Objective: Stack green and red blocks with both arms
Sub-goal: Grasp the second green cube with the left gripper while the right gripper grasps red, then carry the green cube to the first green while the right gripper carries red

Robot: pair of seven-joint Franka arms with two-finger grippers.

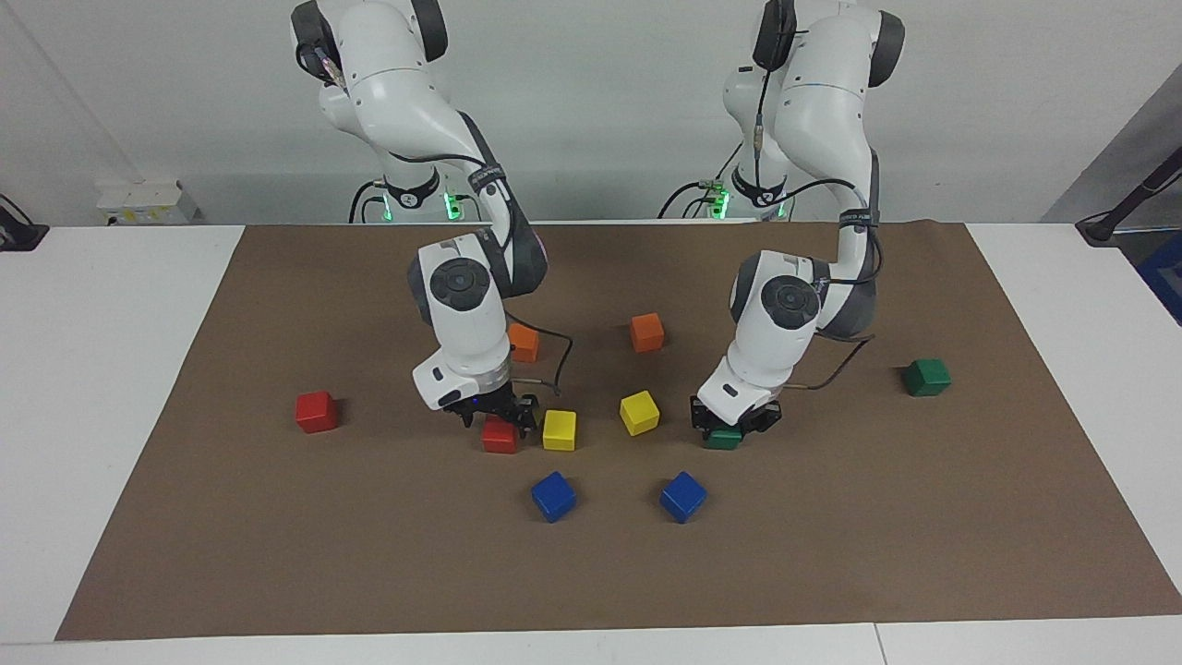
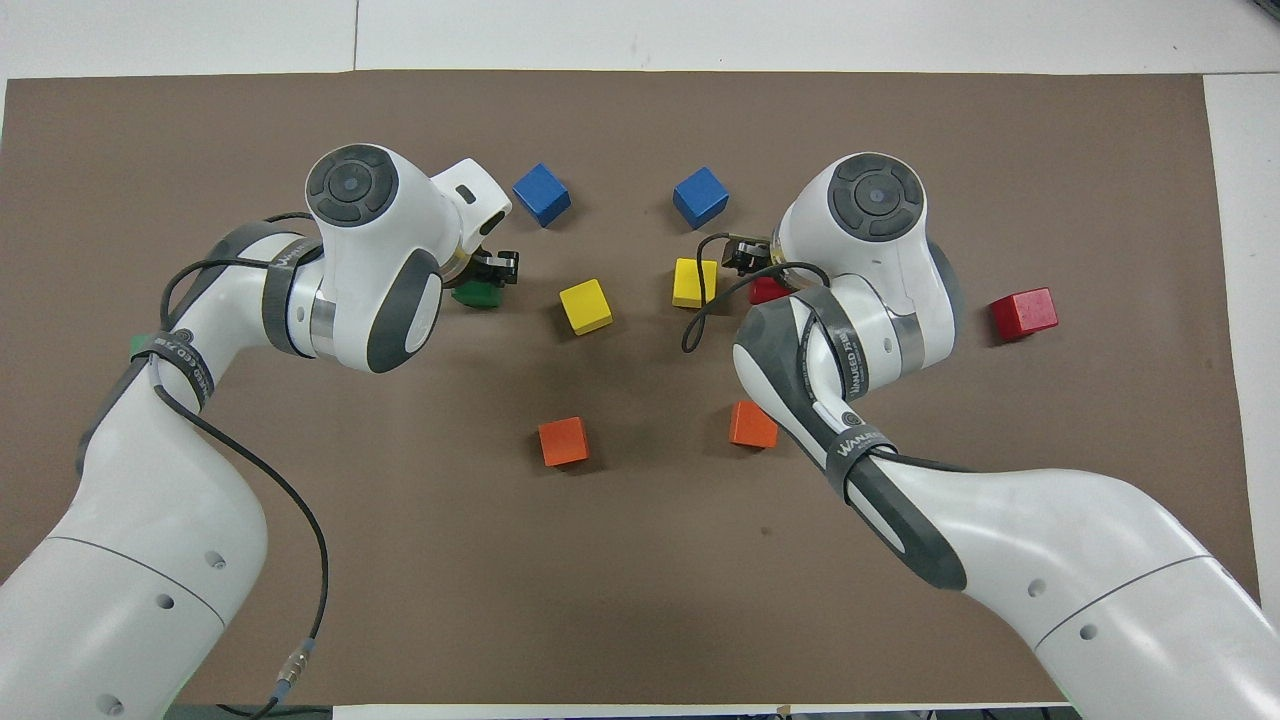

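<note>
The left pincer (image 1: 736,427) is being held low over a dark green matte cube (image 1: 725,438), with its fingers set on either side of that cube; whether they are clamped on it cannot be told. The right pincer (image 1: 492,417) is being held down at a bright red matte cube (image 1: 500,435) lying just beside a yellow cube (image 1: 559,429) on the brown-covered bench (image 1: 277,554); it is open, not gripping the cube. A second red cube (image 1: 316,411) is lying toward the right arm's end, and a second green cube (image 1: 926,377) toward the left arm's end.
</note>
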